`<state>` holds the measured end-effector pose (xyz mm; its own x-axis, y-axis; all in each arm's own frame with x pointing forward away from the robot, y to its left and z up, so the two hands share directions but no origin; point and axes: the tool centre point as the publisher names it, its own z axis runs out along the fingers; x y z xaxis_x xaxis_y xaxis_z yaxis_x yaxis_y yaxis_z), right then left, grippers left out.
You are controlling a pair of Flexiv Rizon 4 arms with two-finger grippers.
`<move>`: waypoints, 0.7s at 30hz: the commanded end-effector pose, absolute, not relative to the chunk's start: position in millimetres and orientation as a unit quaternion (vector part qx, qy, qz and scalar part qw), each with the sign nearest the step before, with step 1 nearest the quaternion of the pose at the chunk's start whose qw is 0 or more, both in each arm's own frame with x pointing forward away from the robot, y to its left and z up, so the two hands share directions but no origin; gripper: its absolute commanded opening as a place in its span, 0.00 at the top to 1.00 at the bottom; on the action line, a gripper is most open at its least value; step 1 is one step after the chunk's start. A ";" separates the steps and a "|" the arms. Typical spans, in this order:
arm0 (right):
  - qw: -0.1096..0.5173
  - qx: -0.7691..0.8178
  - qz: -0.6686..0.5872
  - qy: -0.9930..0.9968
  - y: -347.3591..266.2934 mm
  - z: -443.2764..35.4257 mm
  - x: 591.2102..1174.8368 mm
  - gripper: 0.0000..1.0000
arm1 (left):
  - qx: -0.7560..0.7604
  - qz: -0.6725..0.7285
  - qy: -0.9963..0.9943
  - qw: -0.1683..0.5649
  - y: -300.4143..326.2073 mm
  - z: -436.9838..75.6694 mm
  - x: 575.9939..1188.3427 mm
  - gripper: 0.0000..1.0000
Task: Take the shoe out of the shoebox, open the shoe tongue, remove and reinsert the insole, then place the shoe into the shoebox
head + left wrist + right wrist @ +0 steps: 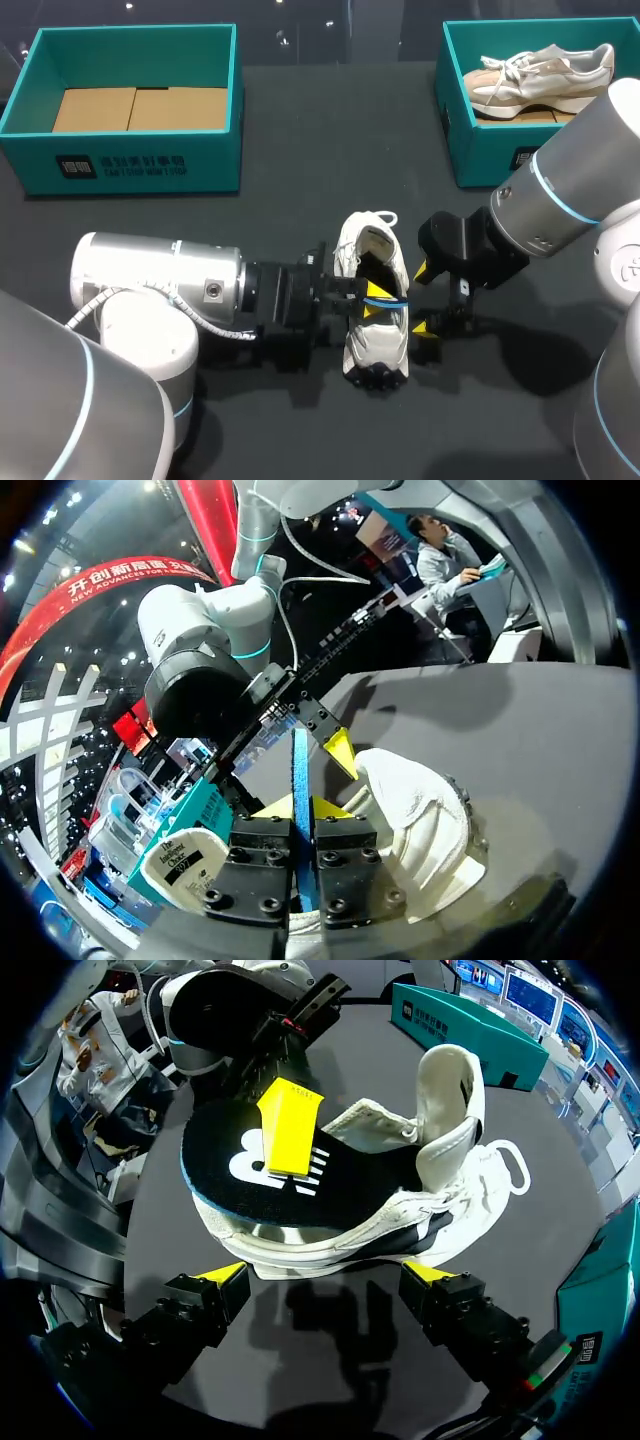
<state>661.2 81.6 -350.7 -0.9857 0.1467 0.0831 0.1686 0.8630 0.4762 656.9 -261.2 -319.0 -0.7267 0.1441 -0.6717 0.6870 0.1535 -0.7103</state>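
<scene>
Head view: the left fingers (377,299) come in from the left, across the white shoe (372,345), which lies on the bench (300,140) with its long axis running near to far. They are pinched narrow on the insole (394,303). The left wrist view shows it edge-on between the yellow tips. In the right wrist view the black insole lies over the shoe's opening, partly out of it. Just right of the shoe, the right fingers (430,298) stand wide and hold nothing. The shoe's side faces them, close but apart. By this layout, the left arm has the insole, and the right is placed to brace the shoe.
</scene>
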 end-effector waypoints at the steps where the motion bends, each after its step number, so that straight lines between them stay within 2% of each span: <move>1: 0.020 -0.082 -0.248 -0.965 81.8 -351.1 659.3 0.00 | 0.301 -0.568 0.728 0.238 -273.0 -331.3 671.7 1.00; 10: 0.020 -0.082 -0.248 -0.965 81.8 -351.1 659.3 0.00 | 0.308 -0.541 0.736 0.266 -262.6 -334.6 683.7 1.00; 14: 0.020 -0.082 -0.248 -0.965 81.8 -351.1 659.3 0.00 | 0.292 -0.553 0.739 0.250 -259.9 -330.7 677.5 1.00; 15: 0.020 -0.082 -0.248 -0.965 81.8 -351.1 659.3 0.00 | 0.285 -0.561 0.739 0.242 -259.6 -326.9 673.2 0.74; 16: 0.020 -0.082 -0.248 -0.965 81.8 -351.1 659.3 0.00 | 0.284 -0.563 0.738 0.240 -259.2 -324.0 669.5 0.67; 18: 0.020 -0.082 -0.248 -0.965 81.8 -351.1 659.3 0.00 | 0.276 -0.573 0.737 0.229 -258.3 -317.5 662.2 0.65; 21: 0.020 -0.082 -0.248 -0.965 81.8 -351.1 659.3 0.00 | 0.268 -0.573 0.743 0.216 -256.1 -312.2 655.7 0.67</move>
